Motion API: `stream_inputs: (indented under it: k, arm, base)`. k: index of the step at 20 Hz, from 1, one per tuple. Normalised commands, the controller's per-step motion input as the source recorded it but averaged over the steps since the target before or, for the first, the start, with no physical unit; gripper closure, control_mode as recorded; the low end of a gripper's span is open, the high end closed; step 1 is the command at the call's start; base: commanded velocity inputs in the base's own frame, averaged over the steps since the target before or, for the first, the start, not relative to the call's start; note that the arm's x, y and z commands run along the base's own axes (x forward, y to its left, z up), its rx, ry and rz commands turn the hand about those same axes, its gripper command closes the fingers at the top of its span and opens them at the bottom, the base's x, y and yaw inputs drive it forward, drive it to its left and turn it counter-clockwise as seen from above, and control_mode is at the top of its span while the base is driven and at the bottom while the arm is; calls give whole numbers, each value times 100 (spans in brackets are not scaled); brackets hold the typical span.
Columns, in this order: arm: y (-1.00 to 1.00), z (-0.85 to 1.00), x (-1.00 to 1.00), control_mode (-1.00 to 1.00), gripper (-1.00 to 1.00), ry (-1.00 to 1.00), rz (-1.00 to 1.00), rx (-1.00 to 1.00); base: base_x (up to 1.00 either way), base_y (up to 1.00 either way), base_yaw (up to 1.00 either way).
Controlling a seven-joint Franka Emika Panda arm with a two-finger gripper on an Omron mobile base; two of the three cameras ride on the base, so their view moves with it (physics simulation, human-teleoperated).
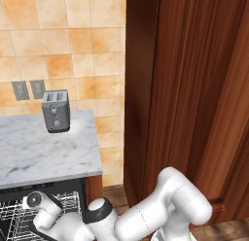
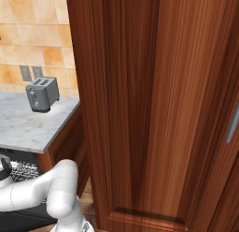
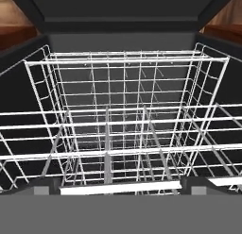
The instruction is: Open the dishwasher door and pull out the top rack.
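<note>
Hand camera looked straight into the black tub, so the dishwasher door was evidently already down; door panel itself visible at the top of the hand view. Top rack (image 3: 125, 94) sat inside the cavity, white wire basket with its front rail running across the view; from this angle, could not tell how far out it stood. Second run of wire grid (image 3: 118, 153) lay nearer the camera and lower, probably another rack, unclear.

End effector was fully open, nothing between the tips; tips themselves visible at the bottom of the hand view. Judged lined up facing the rack front for a grab on a rail, no contact visible.

Arm (image 1: 160, 206) reached low and leftward under the worktop's (image 1: 44, 152) front edge, presumably because the rack sits below the marble slab. Rack wires (image 1: 19, 213) were visible beneath that edge in the left base view.

Toaster (image 1: 56, 110) stood at the worktop's back, near the wall outlets (image 1: 29, 89), well clear of the work. Tall brown cabinet (image 2: 154, 109) flanked the right end of the worktop; close to the elbow, likely limits swing on that side.
</note>
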Motion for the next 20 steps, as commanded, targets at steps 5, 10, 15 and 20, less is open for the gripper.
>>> stream_inputs:
  k: [5, 10, 15, 20]
  arm:
    - [-6, -46, 23, -100, -100, -31, 0, -6]
    - [-11, -6, 42, -100, -100, -25, 0, -1]
    - [-13, -4, 46, -100, -100, -20, 0, 0]
    - [-12, -1, 40, -100, -100, -20, 0, 0]
  base:
    - [0, 0, 0]
    - [0, 0, 0]
    - [0, 0, 0]
    - [0, 0, 0]
